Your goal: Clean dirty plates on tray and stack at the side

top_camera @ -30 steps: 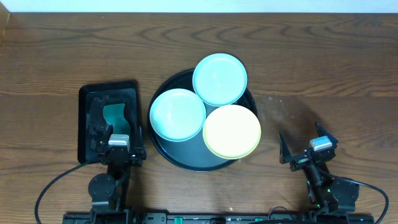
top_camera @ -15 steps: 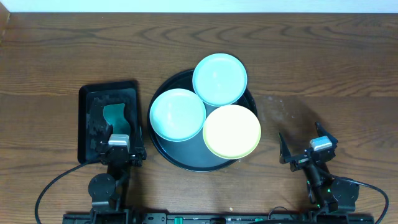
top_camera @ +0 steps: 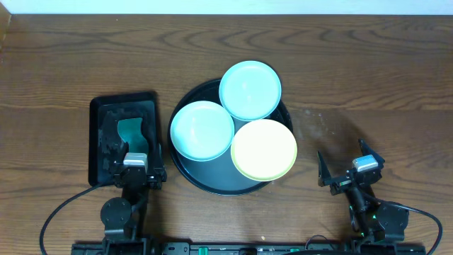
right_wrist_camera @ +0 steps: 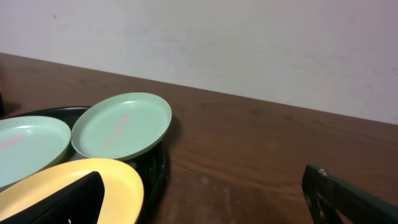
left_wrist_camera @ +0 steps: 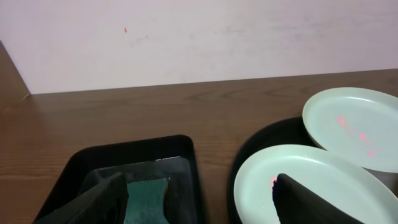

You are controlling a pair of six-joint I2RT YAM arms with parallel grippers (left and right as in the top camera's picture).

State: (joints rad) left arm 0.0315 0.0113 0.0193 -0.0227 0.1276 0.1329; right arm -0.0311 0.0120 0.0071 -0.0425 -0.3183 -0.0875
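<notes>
A large round black tray [top_camera: 185, 173] in the table's middle holds three plates: a mint plate [top_camera: 250, 89] at the back, a mint plate [top_camera: 202, 130] at the left and a pale yellow plate [top_camera: 264, 149] at the front right. The mint plates carry red smears in the wrist views [left_wrist_camera: 351, 127] [right_wrist_camera: 122, 123]. My left gripper [top_camera: 134, 151] is open and empty over the near end of a small tray. My right gripper [top_camera: 347, 164] is open and empty, right of the round tray. The left wrist view shows the left gripper [left_wrist_camera: 199, 198]; the right wrist view shows the right gripper [right_wrist_camera: 205, 198].
A smaller black rectangular tray [top_camera: 99, 117] at the left holds a green sponge [top_camera: 131, 132], also in the left wrist view [left_wrist_camera: 147, 199]. Bare wood lies to the right [top_camera: 368, 92] and behind. A pale wall stands beyond the table's far edge.
</notes>
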